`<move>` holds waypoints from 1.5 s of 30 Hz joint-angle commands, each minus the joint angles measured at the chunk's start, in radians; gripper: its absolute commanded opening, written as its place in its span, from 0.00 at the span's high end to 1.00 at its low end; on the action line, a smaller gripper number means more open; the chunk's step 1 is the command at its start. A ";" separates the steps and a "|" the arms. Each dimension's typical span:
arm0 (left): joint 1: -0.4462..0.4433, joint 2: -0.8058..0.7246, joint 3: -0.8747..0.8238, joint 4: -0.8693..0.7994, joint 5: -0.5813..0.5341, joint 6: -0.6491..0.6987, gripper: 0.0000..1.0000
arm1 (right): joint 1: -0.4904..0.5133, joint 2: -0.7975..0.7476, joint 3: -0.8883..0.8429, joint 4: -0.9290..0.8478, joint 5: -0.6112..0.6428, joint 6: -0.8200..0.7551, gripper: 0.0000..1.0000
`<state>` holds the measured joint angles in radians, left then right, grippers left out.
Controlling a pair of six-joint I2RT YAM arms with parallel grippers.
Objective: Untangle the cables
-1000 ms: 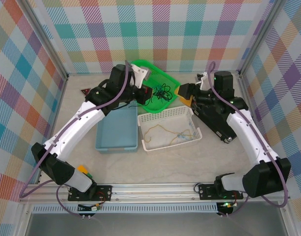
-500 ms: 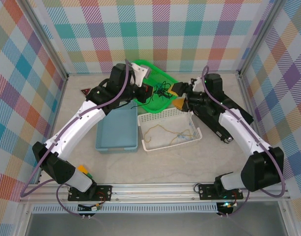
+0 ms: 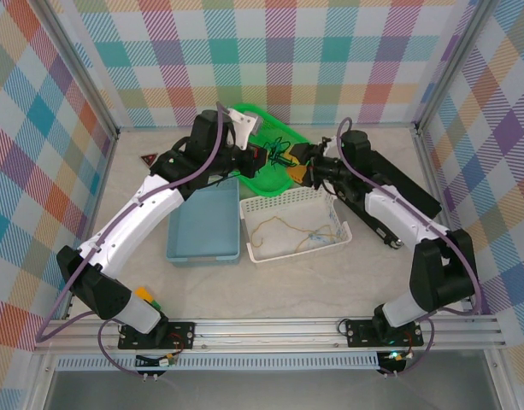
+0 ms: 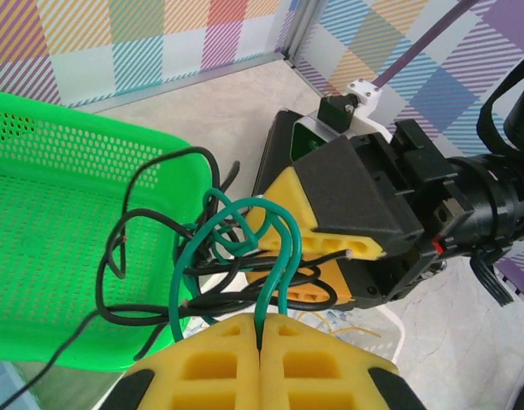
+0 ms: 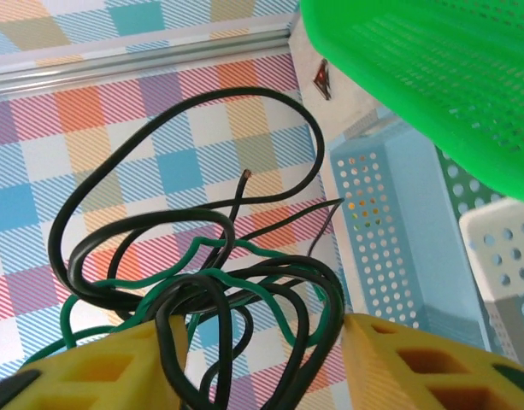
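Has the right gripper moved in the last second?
Yes: the right gripper moved left, from past the white basket's far-right corner toward the green basket and cables.

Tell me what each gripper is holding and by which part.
The left gripper pinches the green cable at its loop's base. The right gripper is open around the tangle, holding nothing.

i see glossy perforated plastic on the green basket (image 4: 48, 222). the cables (image 4: 244, 248) look smooth, the yellow finger pads (image 4: 219, 363) matt.
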<state>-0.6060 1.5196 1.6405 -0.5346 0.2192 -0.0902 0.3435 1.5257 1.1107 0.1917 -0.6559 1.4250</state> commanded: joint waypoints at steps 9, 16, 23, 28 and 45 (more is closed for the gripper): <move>0.029 0.004 -0.012 0.062 0.002 -0.042 1.00 | 0.009 0.036 -0.002 0.128 0.046 0.042 0.94; 0.085 -0.019 -0.007 0.054 -0.009 -0.062 1.00 | -0.063 0.009 -0.002 0.052 0.078 -0.025 1.00; 0.117 -0.014 0.013 0.055 0.019 -0.045 1.00 | -0.186 -0.053 0.021 -0.082 0.099 -0.147 1.00; 0.123 0.012 0.041 0.069 0.046 -0.043 1.00 | -0.296 -0.092 0.034 -0.164 0.129 -0.227 1.00; 0.145 0.076 0.128 0.079 0.067 -0.022 1.00 | -0.530 -0.111 0.152 -0.381 0.230 -0.483 1.00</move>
<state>-0.4881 1.6104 1.7325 -0.4671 0.3077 -0.1303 -0.1448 1.4292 1.2263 -0.1425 -0.4976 1.0077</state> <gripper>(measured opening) 0.062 0.068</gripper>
